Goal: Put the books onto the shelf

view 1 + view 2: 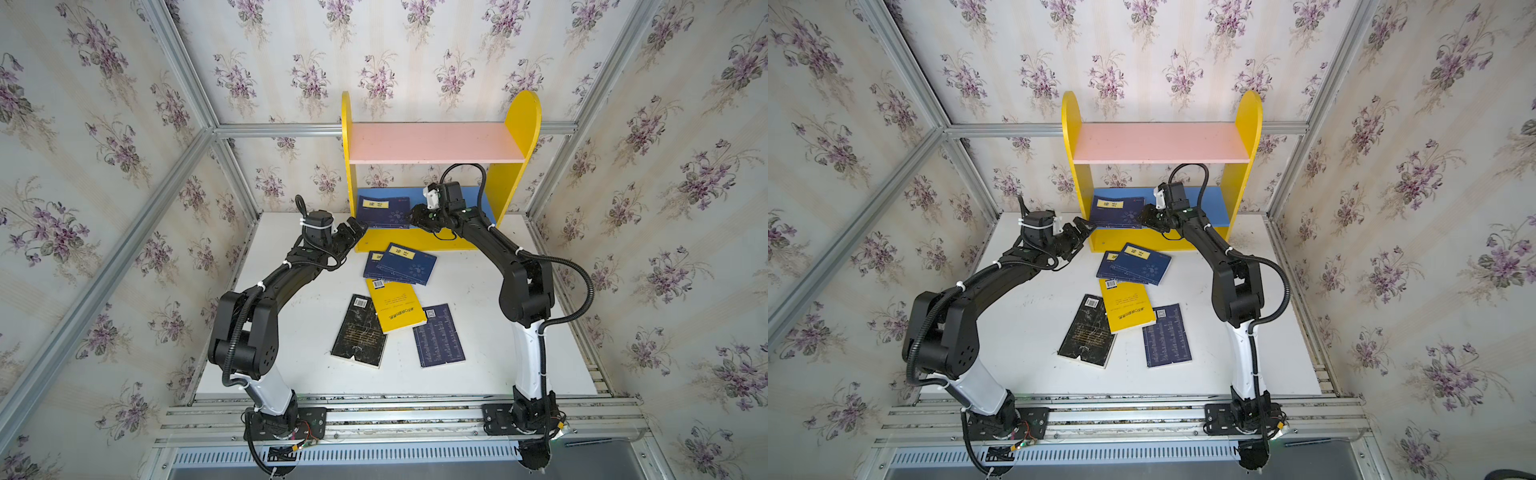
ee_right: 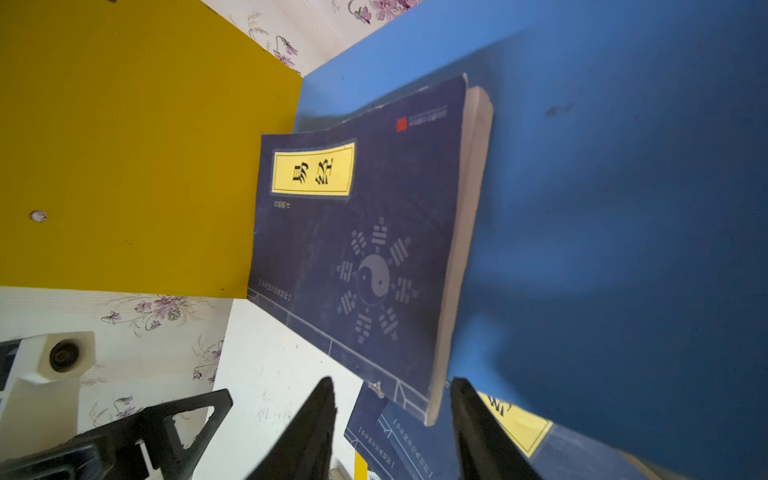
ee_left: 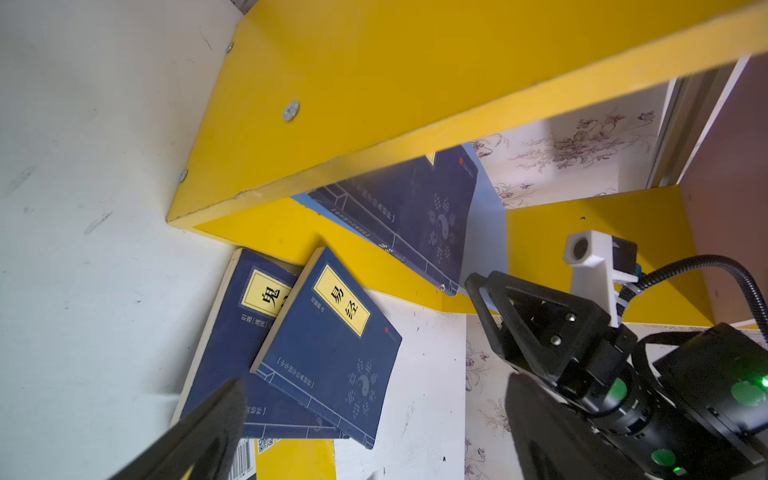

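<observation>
The right gripper (image 2: 392, 380) has its fingers (image 2: 316, 419) moderately parted, one on either side of the near corner of a navy book (image 2: 365, 249), with a gap showing on each side, so it pinches nothing; that book lies on the blue lower board (image 2: 602, 208) of the shelf (image 1: 521, 124), at the end against the yellow side panel (image 2: 124, 145), its near corner jutting past the board's front edge; its yellow label (image 2: 313, 169) reads 易经, with a small red seal mark and a yin-yang trigram emblem on the cover; the left gripper (image 3: 374, 380) is spread wide and empty, hovering just off the shelf's front left corner above the table (image 1: 478, 332); below it two more navy books overlap, the upper one (image 3: 332, 345) labelled 易经, the lower one (image 3: 232, 332) showing 鬼 with the rest of its title covered; nearer the arms' bases lie a yellow book (image 1: 395, 305) with a barcode, overlapping a black book (image 1: 359, 332) that also has a barcode, and a navy book with a QR code, its corner under the yellow book; their smaller print is too fine to read.
</observation>
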`<act>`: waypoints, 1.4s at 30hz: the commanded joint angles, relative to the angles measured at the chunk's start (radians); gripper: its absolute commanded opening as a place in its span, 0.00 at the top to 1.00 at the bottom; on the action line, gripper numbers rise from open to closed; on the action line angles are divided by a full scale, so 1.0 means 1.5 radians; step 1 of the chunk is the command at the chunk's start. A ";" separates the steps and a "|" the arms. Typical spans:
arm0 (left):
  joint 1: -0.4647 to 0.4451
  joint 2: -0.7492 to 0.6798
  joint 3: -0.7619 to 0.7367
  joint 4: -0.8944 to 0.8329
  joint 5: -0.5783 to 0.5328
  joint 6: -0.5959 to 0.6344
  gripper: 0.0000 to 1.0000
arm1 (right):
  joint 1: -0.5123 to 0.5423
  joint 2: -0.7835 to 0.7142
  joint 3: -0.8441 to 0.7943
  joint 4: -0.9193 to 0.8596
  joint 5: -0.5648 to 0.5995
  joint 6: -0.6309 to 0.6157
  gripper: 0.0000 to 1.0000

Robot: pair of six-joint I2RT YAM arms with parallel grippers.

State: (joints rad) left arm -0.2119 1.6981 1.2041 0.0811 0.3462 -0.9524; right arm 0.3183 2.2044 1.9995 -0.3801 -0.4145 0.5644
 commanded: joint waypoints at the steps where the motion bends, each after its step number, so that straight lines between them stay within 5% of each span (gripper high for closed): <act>1: 0.000 -0.017 -0.013 0.015 0.009 0.016 0.01 | 0.005 0.004 0.001 0.017 0.001 -0.014 0.54; 22: 0.020 -0.061 -0.076 0.011 -0.017 0.005 0.01 | 0.011 0.064 0.047 0.044 -0.006 0.009 0.65; 42: 0.025 -0.079 -0.100 0.009 -0.019 0.003 0.01 | 0.011 0.023 0.022 0.014 0.067 -0.044 0.48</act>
State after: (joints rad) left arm -0.1772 1.5898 1.0592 0.0803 0.3260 -0.9459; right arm 0.3378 2.2570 2.0155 -0.3054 -0.3767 0.5407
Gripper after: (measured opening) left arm 0.992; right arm 0.516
